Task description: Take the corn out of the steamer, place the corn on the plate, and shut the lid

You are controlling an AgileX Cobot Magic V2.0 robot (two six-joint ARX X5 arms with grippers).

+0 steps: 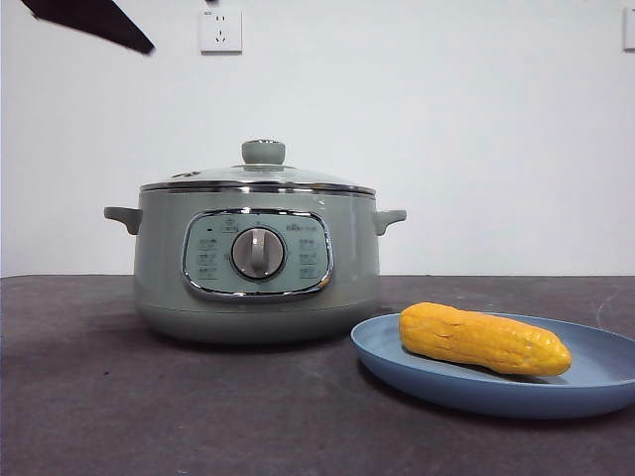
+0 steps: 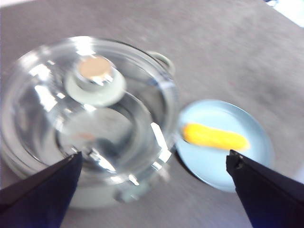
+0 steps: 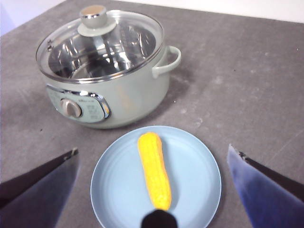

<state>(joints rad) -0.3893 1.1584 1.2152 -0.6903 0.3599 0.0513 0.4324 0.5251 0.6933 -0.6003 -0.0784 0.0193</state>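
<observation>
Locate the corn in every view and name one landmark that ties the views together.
Front view: the corn lies on the plate, beside the steamer.
Left wrist view: the corn lies on the plate, next to the steamer, beyond the left gripper's open jaws.
Right wrist view: the corn lies at the plate's middle.
Shared landmark: the lid's knob, on the closed steamer.

The place looks like a robot test room, not a real kitchen. A dark grey table (image 1: 99,397) stands against a bare white wall (image 1: 476,129) with 1 power socket (image 1: 220,30). Only a steamer (image 1: 256,260) and a plate (image 1: 466,382) stand on it.
</observation>
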